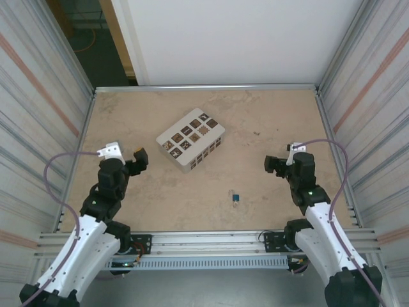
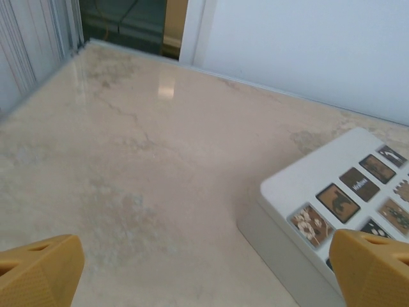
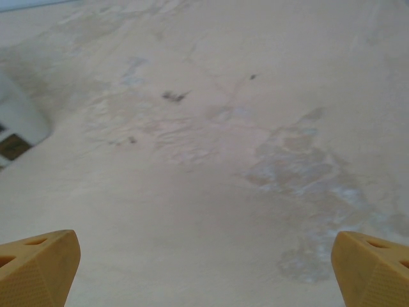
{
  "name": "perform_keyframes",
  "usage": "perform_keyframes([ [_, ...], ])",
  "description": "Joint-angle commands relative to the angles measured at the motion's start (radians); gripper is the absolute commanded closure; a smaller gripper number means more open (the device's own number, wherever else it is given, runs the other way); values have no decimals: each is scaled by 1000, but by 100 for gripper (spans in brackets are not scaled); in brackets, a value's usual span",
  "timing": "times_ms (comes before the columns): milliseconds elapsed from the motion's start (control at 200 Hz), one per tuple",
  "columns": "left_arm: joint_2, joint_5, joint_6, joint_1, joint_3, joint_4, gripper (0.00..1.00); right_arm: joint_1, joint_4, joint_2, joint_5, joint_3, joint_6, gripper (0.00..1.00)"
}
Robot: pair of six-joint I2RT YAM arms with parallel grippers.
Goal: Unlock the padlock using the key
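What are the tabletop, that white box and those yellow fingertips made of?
Tabletop: looks like polished stone or a stone-print laminate, going by the beige veining and a glossy reflection. White box: likely smooth matte plastic, with rounded edges and dark patterned tiles set in its top. Fingertips: probably yellow-orange moulded or printed plastic, with a finely dotted gripping face.

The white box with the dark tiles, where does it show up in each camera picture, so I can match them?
Top view: the white box sits near the centre, slightly left, turned at an angle.
Left wrist view: the box is at lower right, its tiled top running off the right edge.
Right wrist view: one white corner of the box pokes in at the left edge.
Shared landmark: the beige marbled tabletop under it.
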Motion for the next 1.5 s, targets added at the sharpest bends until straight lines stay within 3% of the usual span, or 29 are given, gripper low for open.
perform_keyframes([
  [0, 44, -49, 181, 11, -7, 144, 1, -57, 161, 37, 43, -39, -69, 1],
  [240, 182, -58, 264, 61, -70, 305, 1, -177, 450, 243, -15, -127, -65, 1],
  [561, 286, 61, 258, 172, -150, 403, 1, -188, 768, 455, -86, -134, -85, 1],
  [1042, 371, 97, 255, 205, -199, 533, 1, -228, 1144, 816, -265, -102, -87, 1],
  [1293, 389, 108, 249, 222, -201, 553, 1, -257, 1040, 839, -357, -33, -87, 1],
  [1498, 467, 155, 273, 237, -201, 642, 1, -215, 974, 840, -275, 1, -109, 1],
])
